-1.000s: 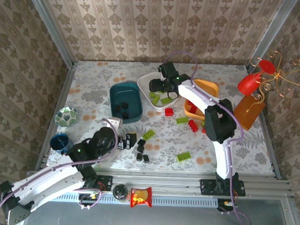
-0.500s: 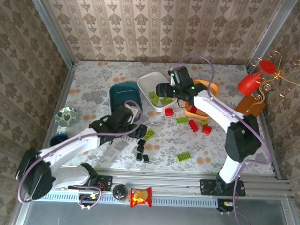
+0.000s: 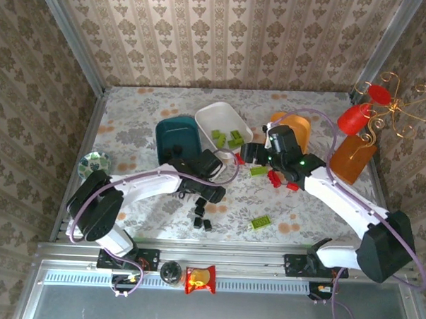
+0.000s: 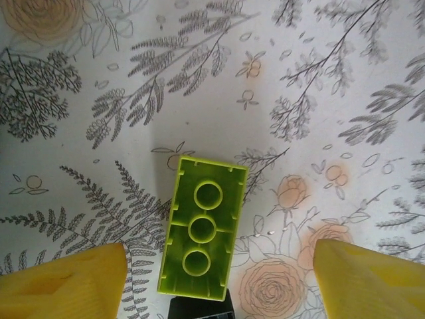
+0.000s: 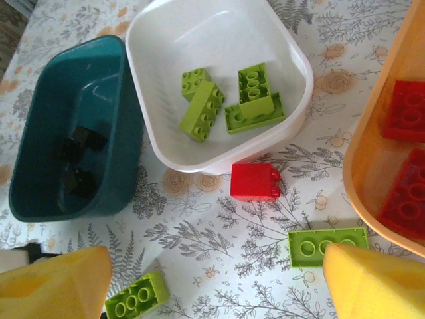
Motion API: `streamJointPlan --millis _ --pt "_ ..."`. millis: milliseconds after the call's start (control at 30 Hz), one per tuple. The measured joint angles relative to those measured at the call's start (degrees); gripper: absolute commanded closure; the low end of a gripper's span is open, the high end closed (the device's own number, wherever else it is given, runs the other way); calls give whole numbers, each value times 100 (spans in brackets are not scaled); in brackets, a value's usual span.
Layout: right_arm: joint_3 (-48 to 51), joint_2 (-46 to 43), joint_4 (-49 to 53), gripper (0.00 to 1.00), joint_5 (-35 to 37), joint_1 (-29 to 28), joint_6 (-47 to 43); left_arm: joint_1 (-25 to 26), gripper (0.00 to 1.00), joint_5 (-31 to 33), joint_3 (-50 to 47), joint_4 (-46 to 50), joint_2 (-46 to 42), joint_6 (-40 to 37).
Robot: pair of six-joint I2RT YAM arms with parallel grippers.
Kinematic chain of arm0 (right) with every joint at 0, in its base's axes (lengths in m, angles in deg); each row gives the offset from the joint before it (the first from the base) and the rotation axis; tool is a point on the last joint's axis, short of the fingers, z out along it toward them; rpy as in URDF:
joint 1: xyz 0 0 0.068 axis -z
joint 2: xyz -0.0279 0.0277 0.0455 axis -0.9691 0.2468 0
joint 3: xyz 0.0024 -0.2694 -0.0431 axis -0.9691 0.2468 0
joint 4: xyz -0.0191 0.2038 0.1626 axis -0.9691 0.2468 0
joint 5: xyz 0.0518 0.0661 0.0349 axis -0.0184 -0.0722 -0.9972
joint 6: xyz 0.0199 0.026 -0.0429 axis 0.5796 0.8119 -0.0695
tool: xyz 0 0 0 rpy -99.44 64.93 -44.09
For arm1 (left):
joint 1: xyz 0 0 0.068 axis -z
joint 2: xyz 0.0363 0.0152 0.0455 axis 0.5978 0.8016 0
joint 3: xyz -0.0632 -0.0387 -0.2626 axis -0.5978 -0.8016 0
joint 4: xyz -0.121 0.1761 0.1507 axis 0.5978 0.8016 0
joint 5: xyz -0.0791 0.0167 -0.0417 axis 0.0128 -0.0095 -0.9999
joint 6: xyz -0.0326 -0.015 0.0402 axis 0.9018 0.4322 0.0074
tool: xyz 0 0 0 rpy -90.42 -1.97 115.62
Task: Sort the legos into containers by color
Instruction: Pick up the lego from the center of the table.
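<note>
I am reading no text, number or brand anywhere. The snack packet by the near rail is showing red and yellow print, too small for me to make out. The lime green lego on the desk is bearing no legible lettering.

Left arm doubled back at the elbow, forearm running toward the near side of the white tub. Left gripper points down at a tilt, just near of the tub, yellow fingers spread wide. Right arm stretched low from the tub's right. Right gripper sits off its near-right corner, jaws apart and empty.
</note>
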Motion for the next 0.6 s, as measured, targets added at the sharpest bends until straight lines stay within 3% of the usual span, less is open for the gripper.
streamJointPlan --millis 200,600 --pt "247 -422 -22 16 37 0 26 7 26 151 284 184 396 -127" --pt "339 -671 -4 15 157 20 26 155 51 275 505 212 1123 -271"
